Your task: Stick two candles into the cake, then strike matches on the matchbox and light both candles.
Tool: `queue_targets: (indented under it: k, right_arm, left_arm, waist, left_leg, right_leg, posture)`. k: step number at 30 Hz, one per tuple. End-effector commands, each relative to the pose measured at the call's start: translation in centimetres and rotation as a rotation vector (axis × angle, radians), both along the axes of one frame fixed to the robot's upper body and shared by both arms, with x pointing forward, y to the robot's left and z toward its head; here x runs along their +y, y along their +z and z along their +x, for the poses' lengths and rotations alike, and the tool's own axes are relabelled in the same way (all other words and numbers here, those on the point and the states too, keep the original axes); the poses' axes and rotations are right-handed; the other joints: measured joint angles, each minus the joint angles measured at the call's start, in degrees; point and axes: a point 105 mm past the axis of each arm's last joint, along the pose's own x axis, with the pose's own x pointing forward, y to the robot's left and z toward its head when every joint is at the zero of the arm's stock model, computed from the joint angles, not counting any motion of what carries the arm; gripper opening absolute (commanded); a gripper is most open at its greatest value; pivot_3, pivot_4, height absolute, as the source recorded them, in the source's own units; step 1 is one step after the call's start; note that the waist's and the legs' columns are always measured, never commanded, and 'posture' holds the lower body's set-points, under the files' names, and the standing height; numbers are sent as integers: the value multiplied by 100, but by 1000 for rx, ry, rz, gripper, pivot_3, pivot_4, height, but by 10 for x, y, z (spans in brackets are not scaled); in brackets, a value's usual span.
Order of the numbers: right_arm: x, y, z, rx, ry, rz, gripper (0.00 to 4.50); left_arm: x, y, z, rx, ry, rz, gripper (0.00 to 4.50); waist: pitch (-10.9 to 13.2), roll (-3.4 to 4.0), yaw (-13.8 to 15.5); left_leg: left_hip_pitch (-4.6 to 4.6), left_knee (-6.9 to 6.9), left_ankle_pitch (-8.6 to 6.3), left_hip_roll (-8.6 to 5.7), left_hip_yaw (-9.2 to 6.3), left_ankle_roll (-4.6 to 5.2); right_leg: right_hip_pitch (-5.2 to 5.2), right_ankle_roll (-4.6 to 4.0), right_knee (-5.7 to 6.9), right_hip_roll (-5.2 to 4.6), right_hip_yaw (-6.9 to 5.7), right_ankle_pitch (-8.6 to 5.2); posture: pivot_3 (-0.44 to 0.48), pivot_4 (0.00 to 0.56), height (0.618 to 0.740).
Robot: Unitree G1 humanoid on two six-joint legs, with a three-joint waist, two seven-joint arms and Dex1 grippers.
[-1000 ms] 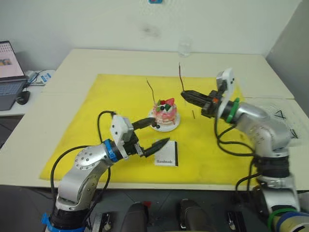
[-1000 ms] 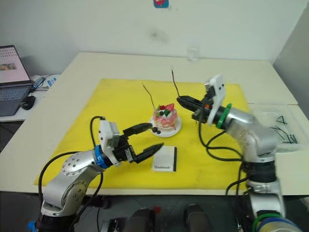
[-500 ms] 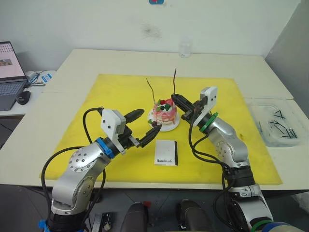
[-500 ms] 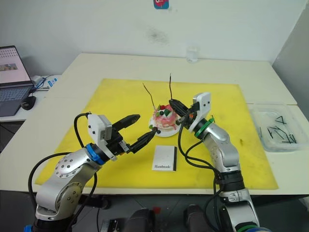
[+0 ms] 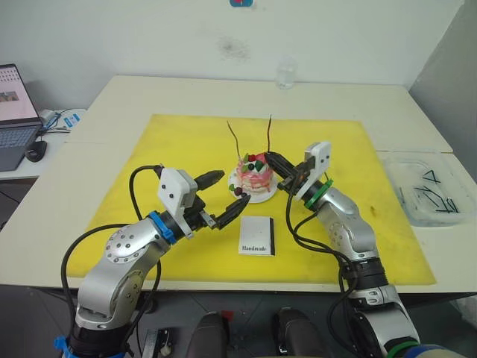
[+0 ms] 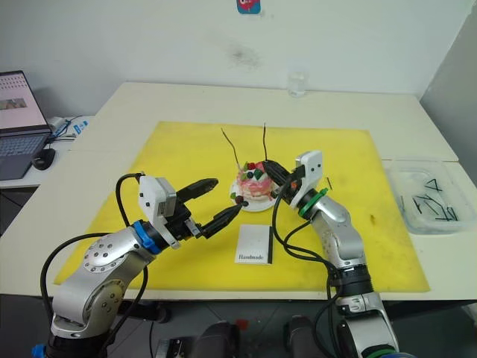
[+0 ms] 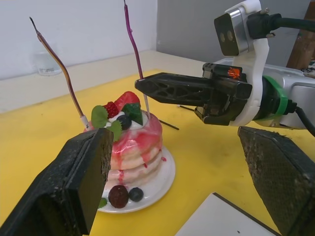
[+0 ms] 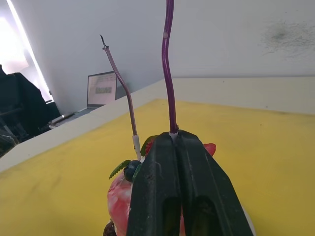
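Observation:
The pink cake sits on its white plate in the middle of the yellow mat. One candle stands stuck in the cake's left side. My right gripper is shut on the second candle, low on its stem, holding it upright with its pale end on the cake top beside the strawberry. My left gripper is open just left of the plate, holding nothing. The white matchbox lies in front of the cake. A thin dark match lies on the mat to the right of the cake.
A clear bin with dark sticks sits at the table's right. A laptop stands at the far left and a glass at the back edge. The yellow mat covers the work area.
My right gripper carried the second candle leftward from the right side to the cake and lowered it onto the top. The left gripper lifted from beside the matchbox toward the plate.

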Motion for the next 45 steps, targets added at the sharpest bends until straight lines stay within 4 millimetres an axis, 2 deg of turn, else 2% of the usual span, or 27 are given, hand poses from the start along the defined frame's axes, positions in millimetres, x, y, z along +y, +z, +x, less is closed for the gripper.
queue_targets:
  k: [1, 12, 39, 45]
  right_arm:
    - [0, 9, -3, -45, -6, 11, 31]
    - [-6, 11, -1, -64, -36, -3, 31]
    - [-5, -11, -10, 22, -48, 50, 31]
    - [-7, -9, -12, 19, -52, 77, 31]
  left_arm:
    - [-5, 12, -4, -52, -26, -8, 4500]
    - [-7, 11, -4, -44, -32, -18, 4500]
    - [-6, 13, -1, -40, -27, -24, 4500]
    - [-5, 14, 0, -38, -27, -27, 4500]
  waist:
    - [0, 0, 0]
    - [0, 0, 0]
    - [0, 0, -1]
    - [0, 0, -3]
  left_leg:
    - [0, 0, 0, 0, -1, 0]
    - [0, 0, 0, 0, 0, 0]
    - [0, -1, 0, 0, 0, 0]
    - [0, -1, 0, 1, -1, 0]
  right_leg:
    - [0, 0, 0, 0, 0, 0]
    - [0, 0, -1, 0, 0, 0]
    - [0, -2, -2, 0, 1, -1]
    - [0, -2, -2, -1, 0, -2]
  posture:
    - [0, 150, 740]
    - [0, 150, 740]
    - [0, 150, 740]
    - [0, 150, 740]
